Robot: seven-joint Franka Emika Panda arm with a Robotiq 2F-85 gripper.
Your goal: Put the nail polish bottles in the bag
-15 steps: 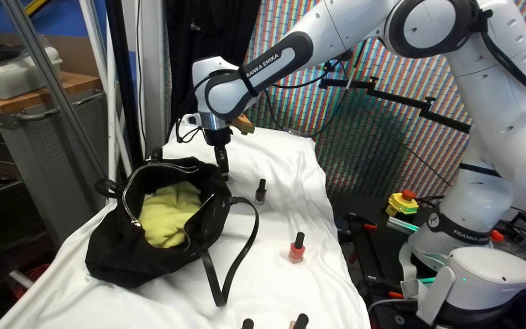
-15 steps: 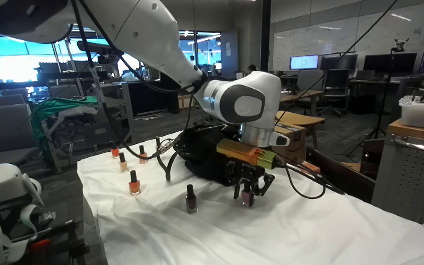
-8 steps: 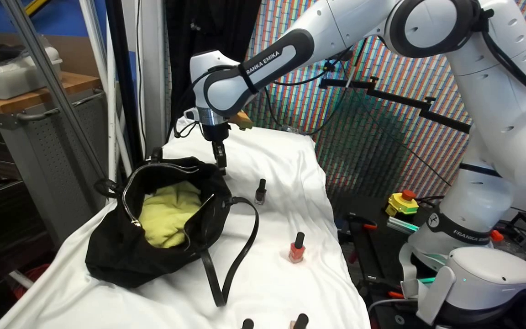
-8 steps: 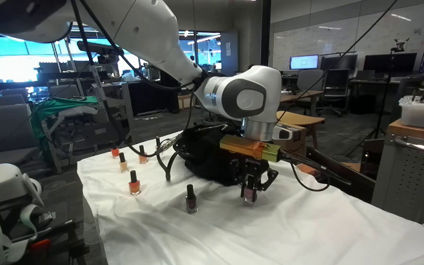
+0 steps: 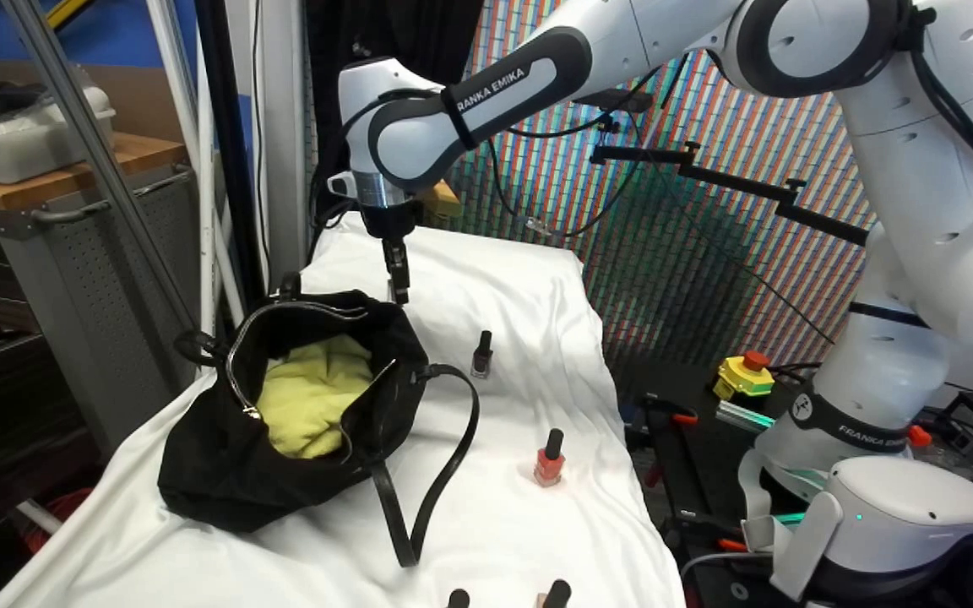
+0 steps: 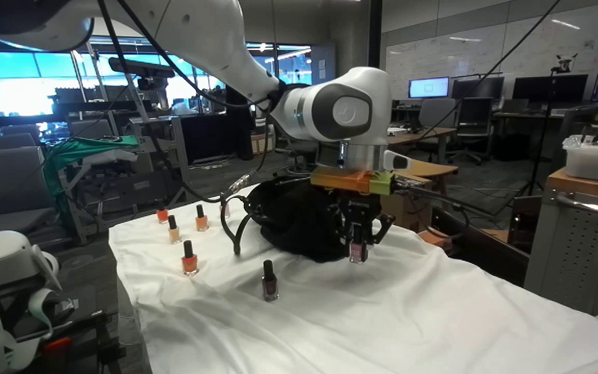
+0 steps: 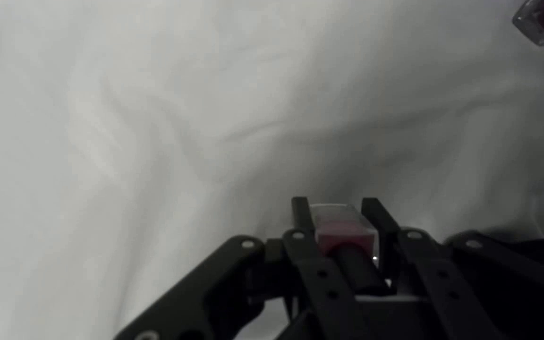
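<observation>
Pinkish bottle: in the wrist view the jaws hold this nail polish bottle, closed narrow against both its sides, the black cap set back between them.

Lift: in an exterior view the same bottle hangs upright in front of the bag, apparently clear of the bench — I judge the lift to be the step in hand, the carry not yet done.

Loose bottles: there, an orange-red bottle, a pale bottle and others stand toward the bench's left corner, still to be fetched.

Bag mouth: in an exterior view it gapes near the bench's left edge, yellow-green fabric inside; a dark bottle stands between bag and right edge. The jaws are beside the bag, not over it — the next move likely calls for rising past the soft rim, going sideways above the fabric, then lowering and letting go.
</observation>
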